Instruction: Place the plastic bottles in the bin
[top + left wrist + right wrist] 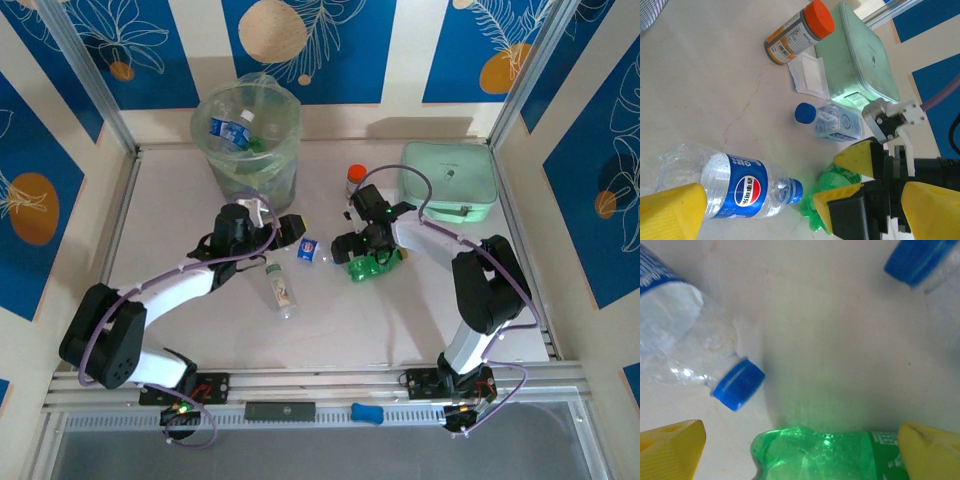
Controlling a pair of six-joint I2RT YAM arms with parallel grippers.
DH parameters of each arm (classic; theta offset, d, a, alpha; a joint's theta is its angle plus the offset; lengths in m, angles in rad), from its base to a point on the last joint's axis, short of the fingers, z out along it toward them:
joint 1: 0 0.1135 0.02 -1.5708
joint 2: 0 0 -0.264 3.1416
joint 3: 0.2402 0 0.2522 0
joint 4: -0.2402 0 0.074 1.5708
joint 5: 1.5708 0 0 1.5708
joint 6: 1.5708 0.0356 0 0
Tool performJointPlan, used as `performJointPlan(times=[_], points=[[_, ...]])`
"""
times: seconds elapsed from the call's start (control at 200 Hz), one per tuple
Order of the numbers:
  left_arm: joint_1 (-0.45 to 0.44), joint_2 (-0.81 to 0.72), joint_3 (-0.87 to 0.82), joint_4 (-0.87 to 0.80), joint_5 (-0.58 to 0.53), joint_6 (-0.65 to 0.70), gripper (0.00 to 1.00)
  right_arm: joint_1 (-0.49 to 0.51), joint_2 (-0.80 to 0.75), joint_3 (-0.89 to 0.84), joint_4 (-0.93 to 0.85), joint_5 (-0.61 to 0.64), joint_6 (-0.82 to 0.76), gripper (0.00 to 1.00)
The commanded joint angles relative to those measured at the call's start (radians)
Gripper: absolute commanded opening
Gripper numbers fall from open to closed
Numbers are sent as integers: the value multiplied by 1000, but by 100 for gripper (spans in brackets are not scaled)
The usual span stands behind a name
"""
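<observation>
The pale-green bin (245,140) stands at the back left with bottles inside. My right gripper (368,250) (800,450) is open, its yellow fingers on either side of a green bottle (376,266) (840,455) (826,189) lying on the table. My left gripper (290,232) (802,202) is open just left of it. A blue-labelled clear bottle (308,250) (740,187) (695,340) lies beyond its fingers, untouched. Another clear bottle (282,286) lies nearer the front. A blue-capped clear bottle (830,120) rests by the case; its cap (917,260) shows in the right wrist view.
An orange-capped jar (355,178) (797,32) and a mint-green rectangular case (447,180) (865,55) sit at the back right. A small white packet (807,75) lies beside the case. Aluminium frame posts and walls border the table (180,200).
</observation>
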Motion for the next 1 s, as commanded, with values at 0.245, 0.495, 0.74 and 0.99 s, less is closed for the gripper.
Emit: performJointPlan(times=[0.245, 0.495, 0.74, 0.99], points=[[-16, 23, 47, 31, 16, -18, 99, 11, -154, 0, -132, 195, 325, 99], [-17, 29, 56, 22, 19, -11, 99, -7, -318, -161, -183, 228, 636, 99], [-17, 25, 54, 17, 15, -12, 99, -62, -492, -370, -84, 106, 786, 97], [-17, 16, 40, 11, 7, -19, 99, -104, -565, -538, 103, 27, 923, 91]])
